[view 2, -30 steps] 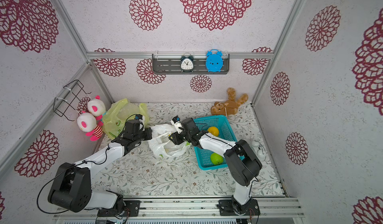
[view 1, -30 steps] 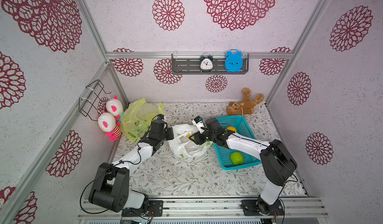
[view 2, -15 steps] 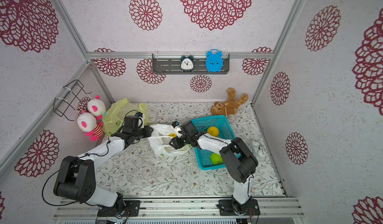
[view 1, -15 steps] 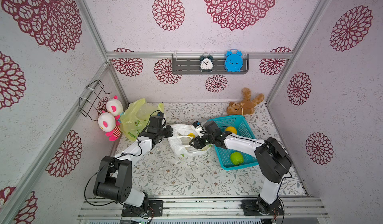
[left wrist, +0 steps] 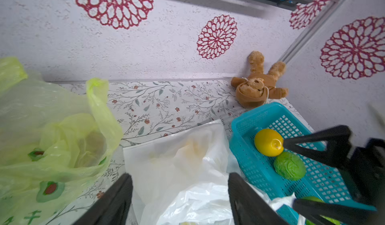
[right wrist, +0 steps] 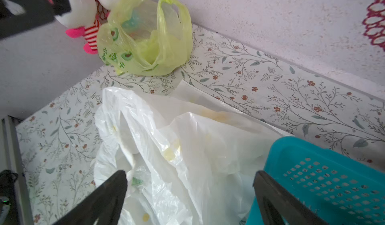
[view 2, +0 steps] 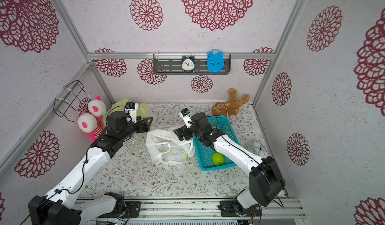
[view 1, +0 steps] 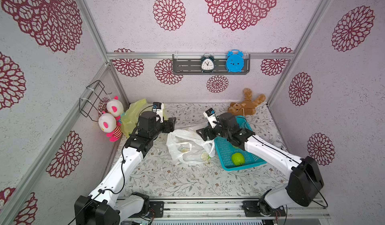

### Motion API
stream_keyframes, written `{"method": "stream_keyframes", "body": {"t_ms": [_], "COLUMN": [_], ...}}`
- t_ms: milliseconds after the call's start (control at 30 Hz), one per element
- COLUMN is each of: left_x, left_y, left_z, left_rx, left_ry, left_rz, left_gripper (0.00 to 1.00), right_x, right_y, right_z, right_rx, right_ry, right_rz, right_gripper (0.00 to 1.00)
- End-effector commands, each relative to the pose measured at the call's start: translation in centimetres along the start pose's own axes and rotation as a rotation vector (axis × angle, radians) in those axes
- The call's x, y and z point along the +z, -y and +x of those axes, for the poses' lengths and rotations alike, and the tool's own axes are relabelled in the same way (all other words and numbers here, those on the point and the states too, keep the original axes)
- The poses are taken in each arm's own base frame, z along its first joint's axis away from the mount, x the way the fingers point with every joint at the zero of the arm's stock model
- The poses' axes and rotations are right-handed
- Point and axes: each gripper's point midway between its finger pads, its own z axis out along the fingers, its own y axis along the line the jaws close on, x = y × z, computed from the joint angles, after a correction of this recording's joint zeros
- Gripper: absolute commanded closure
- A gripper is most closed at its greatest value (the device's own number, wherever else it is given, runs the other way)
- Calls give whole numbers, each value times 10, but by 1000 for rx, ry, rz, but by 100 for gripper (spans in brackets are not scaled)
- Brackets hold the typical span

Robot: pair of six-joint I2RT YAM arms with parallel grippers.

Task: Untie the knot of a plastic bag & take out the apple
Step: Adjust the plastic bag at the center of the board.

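Observation:
The white plastic bag (view 1: 187,138) (view 2: 164,142) lies slumped on the flowered table between my two arms. Its top is loose and crumpled, and I cannot make out a knot. Pale shapes and a lime-like slice (view 1: 205,156) show through the film; the apple is hidden. My left gripper (view 1: 172,125) (left wrist: 179,175) hangs open just off the bag's far left edge, holding nothing. My right gripper (view 1: 202,134) (right wrist: 190,172) is open at the bag's far right edge, also holding nothing. Both wrist views show bag film (left wrist: 187,172) (right wrist: 187,140) below the spread fingers.
A teal basket (view 1: 225,151) touches the bag's right side and holds a green round fruit (view 1: 238,159) and a yellow lemon (left wrist: 268,142). A yellow-green bag (view 1: 133,113) and plush dolls (view 1: 110,117) fill the back left corner. A teddy bear (view 1: 245,105) lies back right.
Both grippers have opened and let go of the white bag. They rose, the left gripper more than the right, and the bag has sagged onto the table.

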Motion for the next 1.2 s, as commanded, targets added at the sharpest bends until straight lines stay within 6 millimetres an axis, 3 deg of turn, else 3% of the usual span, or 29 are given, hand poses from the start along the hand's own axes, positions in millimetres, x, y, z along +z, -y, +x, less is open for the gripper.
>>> {"method": "stream_keyframes", "body": {"t_ms": [0,100,167,333,533,667,867,1067,1167], "left_x": [14,24,29,45,64,69,69,82,85], "left_y": [32,43,46,46,34,26,23,4,-5], "left_z": [4,10,14,33,58,73,92,106,111], "left_rx": [164,228,269,332,308,271,254,123,82], "left_ry": [-25,-42,-48,-102,-181,-226,-265,-300,-307], "left_rz": [146,224,252,294,297,291,302,278,258], "left_gripper": [23,19,16,12,12,12,12,15,16], "right_x": [25,49,66,95,118,134,140,135,128], "right_y": [-10,-17,-4,24,10,16,11,-17,-11], "right_z": [33,54,60,52,42,58,72,78,71], "right_rx": [-118,-218,-239,-255,-249,-198,-72,-8,-8], "right_ry": [-158,-238,-270,-284,-272,-340,-351,-366,-350], "right_rz": [-53,-41,35,124,-27,-83,-249,-480,-430], "right_gripper": [1,1,1,1,1,15,34,43,58]}}
